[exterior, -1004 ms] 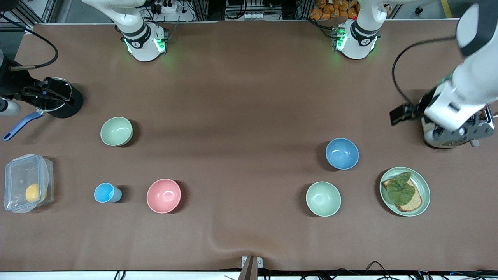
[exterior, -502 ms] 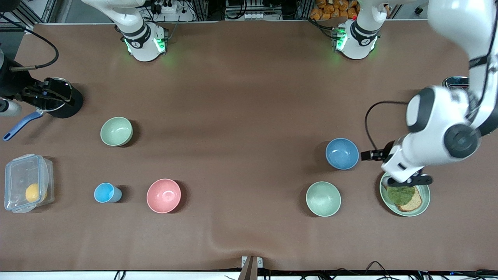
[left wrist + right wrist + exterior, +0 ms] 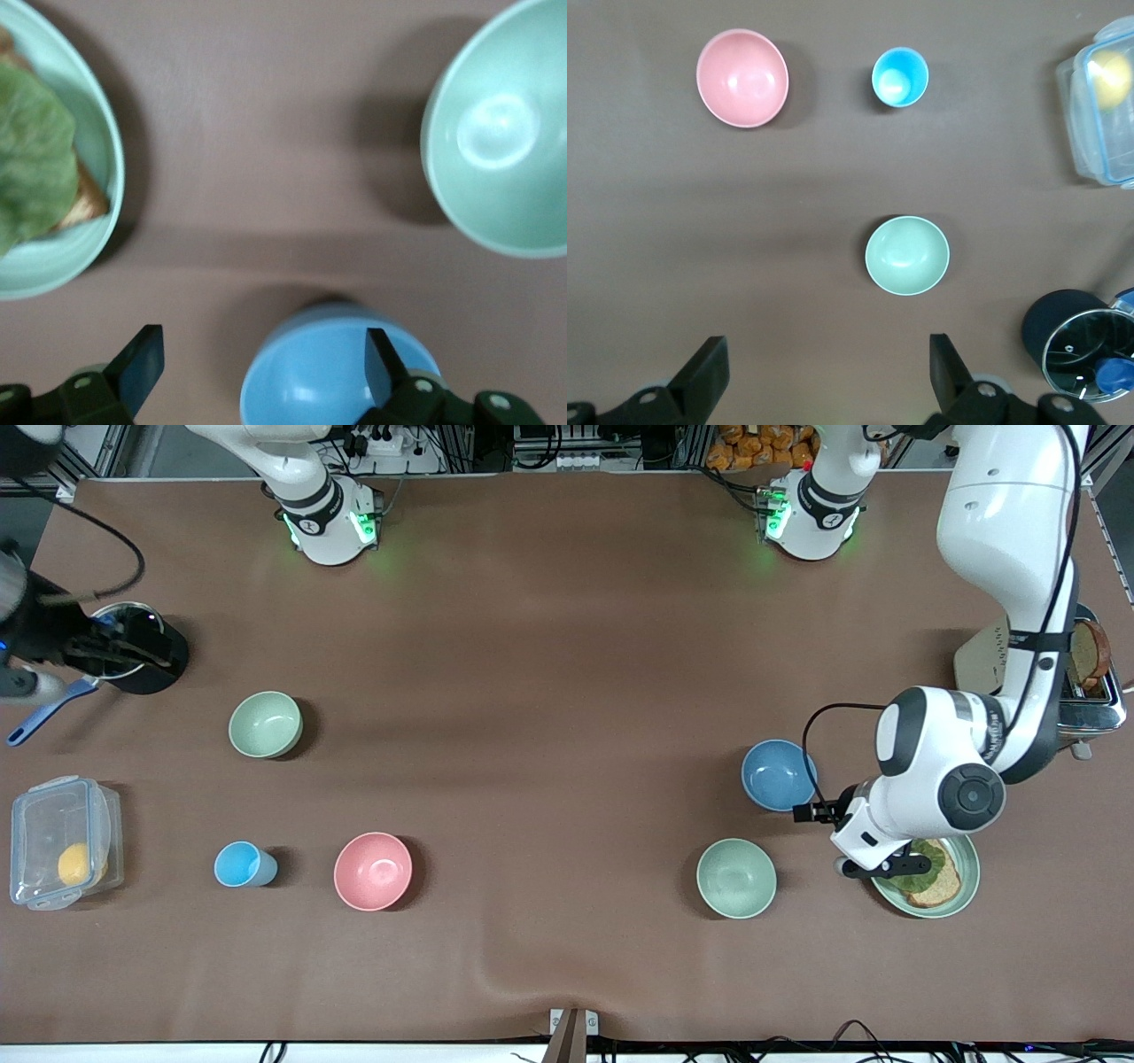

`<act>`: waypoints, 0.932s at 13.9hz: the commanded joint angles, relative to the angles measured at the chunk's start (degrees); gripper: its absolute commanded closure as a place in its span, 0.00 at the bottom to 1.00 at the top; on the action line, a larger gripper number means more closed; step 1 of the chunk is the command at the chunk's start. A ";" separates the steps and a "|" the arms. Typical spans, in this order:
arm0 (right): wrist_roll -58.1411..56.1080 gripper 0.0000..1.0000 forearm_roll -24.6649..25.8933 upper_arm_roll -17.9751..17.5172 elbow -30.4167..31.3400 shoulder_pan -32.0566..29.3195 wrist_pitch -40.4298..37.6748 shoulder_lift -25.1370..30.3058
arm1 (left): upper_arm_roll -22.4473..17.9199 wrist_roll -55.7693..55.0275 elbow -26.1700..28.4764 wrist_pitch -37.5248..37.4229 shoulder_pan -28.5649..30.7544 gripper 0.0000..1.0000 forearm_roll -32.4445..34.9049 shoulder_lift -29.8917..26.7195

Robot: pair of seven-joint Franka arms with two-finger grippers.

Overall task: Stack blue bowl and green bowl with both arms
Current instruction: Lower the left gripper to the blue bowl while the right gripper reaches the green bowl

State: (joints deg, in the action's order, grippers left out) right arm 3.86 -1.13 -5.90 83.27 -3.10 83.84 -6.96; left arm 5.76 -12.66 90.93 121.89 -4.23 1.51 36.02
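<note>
The blue bowl (image 3: 779,775) sits toward the left arm's end of the table. One green bowl (image 3: 736,878) stands nearer to the front camera than it. A look-alike green bowl (image 3: 266,724) stands toward the right arm's end. My left gripper (image 3: 852,843) hangs open and empty, low over the table between the blue bowl and the toast plate (image 3: 970,868). In the left wrist view the gripper (image 3: 261,365) has one finger over the blue bowl's (image 3: 328,385) rim, with the green bowl (image 3: 505,133) close by. My right gripper (image 3: 106,646) is open (image 3: 824,372), high over the table beside the second green bowl (image 3: 907,255).
A pink bowl (image 3: 373,871) and a light-blue cup (image 3: 244,864) stand toward the right arm's end. A clear box (image 3: 62,841) with a yellow fruit, a black pot (image 3: 159,664) and a blue-handled utensil (image 3: 44,713) lie there too. A toaster (image 3: 1094,682) stands near the left arm.
My left arm has swung from over the toaster down to the spot between the blue bowl and the toast plate. My right arm has shifted slightly by the black pot.
</note>
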 commanded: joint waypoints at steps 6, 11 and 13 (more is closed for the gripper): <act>-1.12 0.00 -3.59 0.19 7.05 -4.00 7.26 -4.21 | 0.22 2.28 14.68 5.47 0.45 0.00 1.56 -9.63; -12.80 0.00 -4.93 0.28 20.84 -6.91 18.26 -1.84 | 0.39 2.91 16.73 8.18 0.27 0.00 1.56 -7.64; -16.23 0.00 -4.93 0.28 24.73 -8.49 21.35 -1.13 | 0.48 3.61 16.73 8.63 0.53 0.00 3.57 -5.97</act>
State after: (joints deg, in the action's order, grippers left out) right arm -8.66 -4.86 -5.14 101.92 -9.52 102.37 -11.84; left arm 5.84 -10.11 107.06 128.99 -4.24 2.26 28.91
